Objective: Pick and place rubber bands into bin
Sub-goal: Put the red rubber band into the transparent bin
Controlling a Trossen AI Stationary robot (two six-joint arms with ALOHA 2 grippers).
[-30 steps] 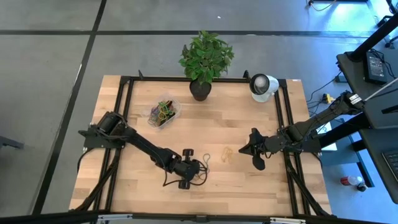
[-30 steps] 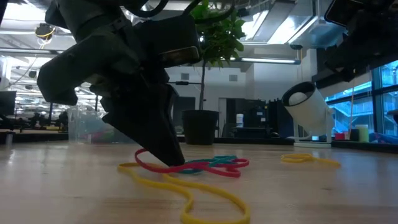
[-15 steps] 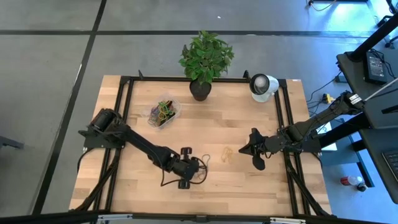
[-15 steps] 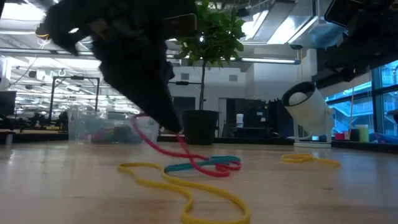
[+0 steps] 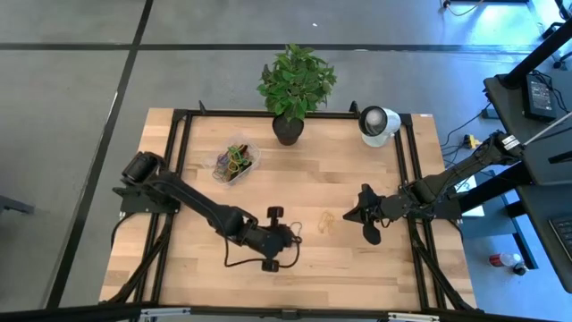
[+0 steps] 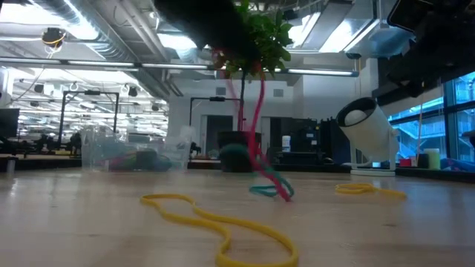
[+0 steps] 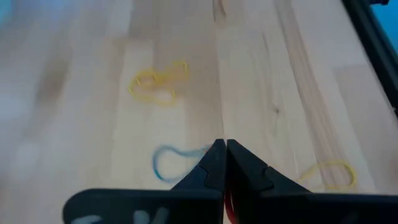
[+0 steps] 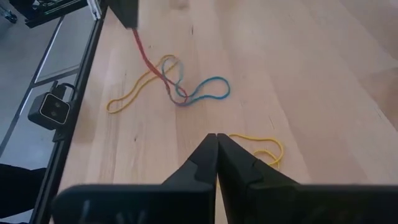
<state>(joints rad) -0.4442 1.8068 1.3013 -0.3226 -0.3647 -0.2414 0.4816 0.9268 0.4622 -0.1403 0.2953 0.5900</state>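
Observation:
My left gripper [image 5: 293, 237] hangs above the table's near middle, shut on a red rubber band [image 6: 256, 126]. The red band's lower end is tangled with a teal-blue band [image 8: 208, 88] on the wood. A long yellow band [image 6: 215, 222] lies beside them, and a second yellow band [image 5: 327, 222] lies nearer my right gripper [image 5: 350, 216], which waits shut at the table's right with nothing in it. The bin [image 5: 234, 163], a clear bowl holding several coloured bands, stands at the far left. My left gripper pinches the red band's upper end [image 6: 221, 58] between its two shut fingers, which slant down from the table's left. The band hangs below the fingers, drawn long. Its lower end [image 8: 179, 99] is caught in the teal-blue band at the tabletop.
A black plant pot [image 5: 288, 131] with a green plant stands at the far middle, and a white round camera-like object [image 5: 377, 123] at the far right. Bare wood lies between the bands and the bin.
My left gripper has risen from the tabletop, still shut on the red band. The band's upper end has gone up with it and the band now hangs drawn long, while its lower end has stayed low, tangled with the teal-blue band. The long yellow band has stayed put.

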